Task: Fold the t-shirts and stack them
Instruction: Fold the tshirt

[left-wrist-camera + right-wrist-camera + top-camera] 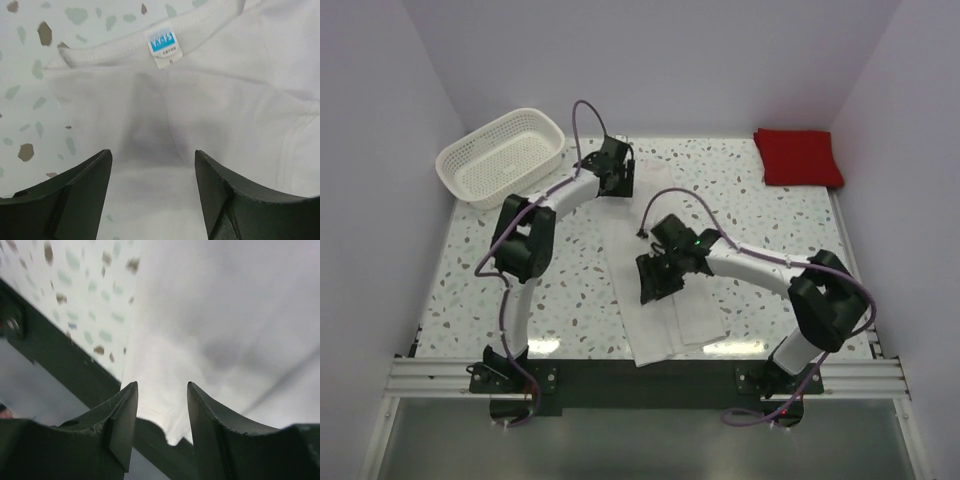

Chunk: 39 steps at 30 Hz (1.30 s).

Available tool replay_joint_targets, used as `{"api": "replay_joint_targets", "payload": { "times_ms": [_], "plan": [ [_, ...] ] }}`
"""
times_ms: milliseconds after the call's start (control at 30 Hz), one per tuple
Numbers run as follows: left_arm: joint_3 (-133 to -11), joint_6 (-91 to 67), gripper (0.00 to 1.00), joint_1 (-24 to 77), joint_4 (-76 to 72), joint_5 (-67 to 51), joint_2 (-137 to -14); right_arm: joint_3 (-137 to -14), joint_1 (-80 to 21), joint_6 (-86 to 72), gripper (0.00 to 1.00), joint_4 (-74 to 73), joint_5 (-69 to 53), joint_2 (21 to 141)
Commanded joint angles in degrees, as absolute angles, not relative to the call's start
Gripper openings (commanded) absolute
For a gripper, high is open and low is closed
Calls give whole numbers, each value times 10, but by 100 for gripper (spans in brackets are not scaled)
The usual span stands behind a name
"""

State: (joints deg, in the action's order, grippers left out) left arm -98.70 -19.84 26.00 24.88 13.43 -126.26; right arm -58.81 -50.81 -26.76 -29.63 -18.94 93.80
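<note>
The white t-shirt (682, 320) lies folded into a long strip down the middle of the table, its lower end at the front edge. My left gripper (618, 182) hovers open over its far, collar end; the left wrist view shows the collar with a blue-and-white label (161, 47) beyond the open gripper (152, 155). My right gripper (655, 282) is open just above the strip's lower half; the right wrist view shows white cloth (225, 315) between and beyond the spread gripper (162, 387). The red t-shirt (798, 157) lies folded at the back right corner.
A white lattice basket (502, 155) stands at the back left. The speckled tabletop (770, 215) is bounded by white walls on three sides. A dark metal rail (640, 375) runs along the front edge and also shows in the right wrist view (60, 360).
</note>
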Motion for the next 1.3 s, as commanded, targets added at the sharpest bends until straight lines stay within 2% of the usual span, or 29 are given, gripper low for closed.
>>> {"api": "replay_joint_targets", "payload": {
  "times_ms": [0, 200, 367, 533, 700, 867, 1000, 1267],
  "plan": [
    [-1030, -180, 72, 234, 229, 131, -1212, -610, -401, -244, 47, -261, -205, 880],
    [-945, -214, 73, 211, 214, 112, -1089, -673, -280, -231, 47, -194, -271, 923],
    [-806, -239, 73, 212, 213, 86, -975, -765, -203, -249, 46, -124, -312, 1036],
    [-671, -234, 73, 213, 196, 65, -838, -872, -170, -259, 41, -85, -338, 1152],
    [-551, -208, 73, 213, 194, 69, -736, -966, -161, -308, 40, -10, -382, 1272],
    [-458, -204, 73, 213, 164, 78, -692, -1043, -163, -366, 40, 41, -419, 1361],
    [-446, -216, 72, 213, 159, 81, -706, -1072, -161, -367, 40, 11, -396, 1418],
    [-429, -210, 72, 212, 135, 92, -726, -1001, -101, -454, 43, 61, -294, 1434]
  ]
}}
